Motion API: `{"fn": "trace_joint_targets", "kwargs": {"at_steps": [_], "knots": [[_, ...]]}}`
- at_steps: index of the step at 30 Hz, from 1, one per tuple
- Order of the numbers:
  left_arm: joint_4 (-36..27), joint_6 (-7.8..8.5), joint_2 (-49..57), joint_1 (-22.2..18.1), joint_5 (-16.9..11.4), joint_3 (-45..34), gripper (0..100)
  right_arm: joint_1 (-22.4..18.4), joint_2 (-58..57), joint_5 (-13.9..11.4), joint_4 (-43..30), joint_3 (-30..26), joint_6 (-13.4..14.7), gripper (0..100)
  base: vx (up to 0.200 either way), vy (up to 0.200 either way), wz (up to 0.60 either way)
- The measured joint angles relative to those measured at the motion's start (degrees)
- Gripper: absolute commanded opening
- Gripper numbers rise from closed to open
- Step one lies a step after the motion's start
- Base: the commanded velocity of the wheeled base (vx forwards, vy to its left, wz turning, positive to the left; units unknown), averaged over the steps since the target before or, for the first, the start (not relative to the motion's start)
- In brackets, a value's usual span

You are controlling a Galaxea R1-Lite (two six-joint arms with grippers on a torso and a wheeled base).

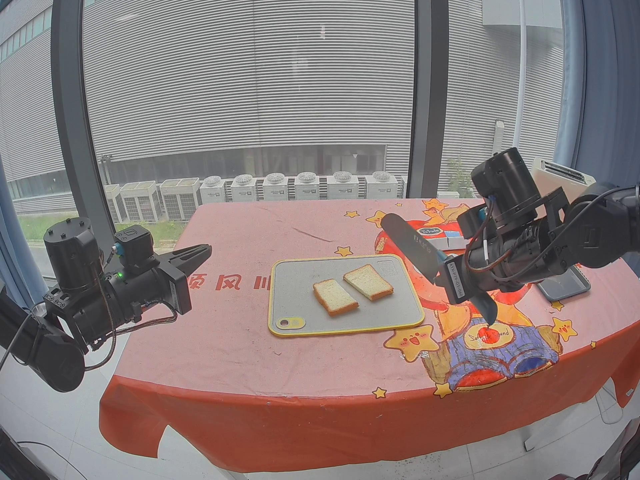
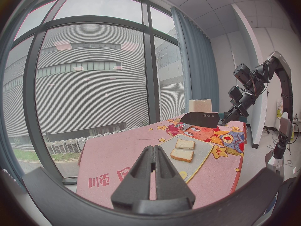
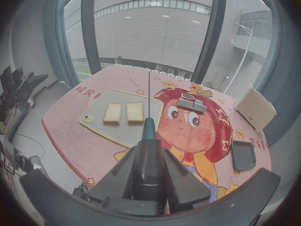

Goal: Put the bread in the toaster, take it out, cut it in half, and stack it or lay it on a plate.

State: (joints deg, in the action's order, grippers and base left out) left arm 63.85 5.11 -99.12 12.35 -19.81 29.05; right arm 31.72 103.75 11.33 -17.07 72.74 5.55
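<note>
Two toasted bread halves [image 1: 335, 297] [image 1: 368, 282] lie side by side on the grey, yellow-rimmed cutting board [image 1: 300, 288] at the table's middle. My right gripper [image 1: 461, 280] hovers above the table to the board's right, shut on the handle of a black knife [image 1: 413, 245] whose blade points up and toward the board. In the right wrist view the knife [image 3: 149, 127] shows edge-on past the bread halves [image 3: 112, 113] [image 3: 135, 112]. My left gripper [image 1: 199, 255] is shut and holds nothing, off the table's left edge; in its own view the fingers [image 2: 147, 164] meet.
A cream toaster [image 3: 254, 108] stands at the table's far right. A dark square plate [image 3: 244, 154] lies near the right edge. A small grey knife rest [image 3: 192, 104] sits behind the board on the printed pink tablecloth [image 1: 233, 341]. Windows run behind the table.
</note>
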Motion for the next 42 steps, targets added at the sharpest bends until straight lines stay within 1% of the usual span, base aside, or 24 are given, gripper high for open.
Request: {"fn": "trace_joint_targets", "kwargs": {"at_steps": [5, 14, 21, 29, 36, 42], "knots": [[0.05, 0.06, -0.02, -0.11, 0.18, -0.02, 0, -1.84, -0.87, 0.00, -0.04, -0.04, -0.02, 0, 0.000, 0.000, 0.00], [0.09, 0.17, 0.11, -0.09, 0.38, -0.15, 0, -6.50, -1.33, 0.00, -0.12, -0.37, -0.38, 0, 0.000, 0.000, 0.00], [0.05, 0.24, 0.26, -0.20, 0.38, -0.17, 0, -11.28, -1.17, -0.05, -0.11, -0.41, -1.50, 0, 0.000, 0.000, 0.00], [0.05, 0.26, 0.26, -0.30, 0.46, -0.17, 0, -15.54, -0.50, -0.30, 0.05, -0.12, -1.74, 0, 0.000, 0.000, 0.00], [0.06, 0.24, 0.28, -0.30, 0.41, -0.22, 0, -17.05, 0.84, -0.84, 0.27, 0.51, -1.56, 0, 0.000, 0.000, 0.00], [-0.05, 0.09, 1.27, -0.48, 0.33, -0.24, 0, -17.25, 1.37, -0.88, 0.24, 0.52, -1.50, 0, 0.000, 0.000, 0.00]]}}
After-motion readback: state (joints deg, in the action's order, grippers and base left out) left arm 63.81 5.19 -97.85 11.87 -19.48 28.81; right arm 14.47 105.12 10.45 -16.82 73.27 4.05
